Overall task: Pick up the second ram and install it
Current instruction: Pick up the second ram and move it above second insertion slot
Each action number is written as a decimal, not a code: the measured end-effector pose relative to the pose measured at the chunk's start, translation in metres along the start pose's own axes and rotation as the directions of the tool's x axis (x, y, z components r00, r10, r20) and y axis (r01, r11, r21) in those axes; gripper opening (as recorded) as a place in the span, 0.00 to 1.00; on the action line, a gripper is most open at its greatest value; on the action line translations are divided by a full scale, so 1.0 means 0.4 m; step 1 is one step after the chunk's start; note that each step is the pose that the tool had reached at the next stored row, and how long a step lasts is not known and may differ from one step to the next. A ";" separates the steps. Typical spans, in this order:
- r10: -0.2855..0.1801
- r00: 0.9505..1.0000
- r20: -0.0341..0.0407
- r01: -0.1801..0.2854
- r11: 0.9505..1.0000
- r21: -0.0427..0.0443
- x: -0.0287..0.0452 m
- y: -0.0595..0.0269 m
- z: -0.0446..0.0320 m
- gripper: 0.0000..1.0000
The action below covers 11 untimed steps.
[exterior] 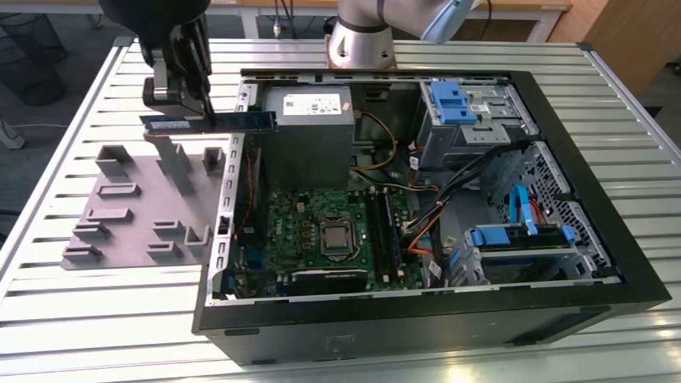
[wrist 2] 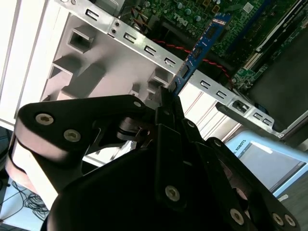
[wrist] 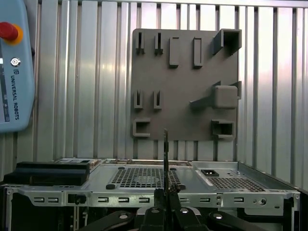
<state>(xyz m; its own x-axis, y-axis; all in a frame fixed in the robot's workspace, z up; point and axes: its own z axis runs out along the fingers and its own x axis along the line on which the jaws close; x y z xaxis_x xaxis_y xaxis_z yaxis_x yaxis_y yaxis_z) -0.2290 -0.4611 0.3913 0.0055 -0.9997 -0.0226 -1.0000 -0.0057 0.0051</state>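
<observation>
In the exterior view the second ram [exterior: 218, 120], a thin blue strip with dark chips, hangs level above the case's left wall, between the grey holder block [exterior: 139, 199] and the grey power supply [exterior: 309, 132]. My gripper [exterior: 179, 110] is shut near its middle. In the second wrist view the ram [wrist 2: 202, 48] sticks out from the fingertips [wrist 2: 169, 98] towards the green motherboard [wrist 2: 192, 12]. In the first wrist view the ram [wrist: 166, 159] shows edge-on, rising from the gripper [wrist: 166, 195]. The motherboard [exterior: 330, 231] lies in the open case, its long black slots [exterior: 385, 231] beside the processor.
The open black computer case [exterior: 596, 199] lies on a slatted metal table [exterior: 64, 96]. Drive cages with blue clips [exterior: 458, 104] and loose cables [exterior: 447, 191] are on the exterior view's right. The arm's base [exterior: 362, 40] stands behind the case. A teach pendant [wrist: 14, 67] lies on the table.
</observation>
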 end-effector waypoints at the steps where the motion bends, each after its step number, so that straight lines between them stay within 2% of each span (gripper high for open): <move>1: 0.000 1.000 0.000 0.000 1.000 0.000 0.000 -0.003 0.000 0.14; 11: 0.000 1.000 0.000 0.000 1.000 0.000 0.000 -0.032 0.000 0.14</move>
<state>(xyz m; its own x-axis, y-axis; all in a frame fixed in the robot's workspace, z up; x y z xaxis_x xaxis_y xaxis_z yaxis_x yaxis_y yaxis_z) -0.2163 -0.4611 0.3912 0.0056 -0.9997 -0.0227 -1.0000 -0.0057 0.0051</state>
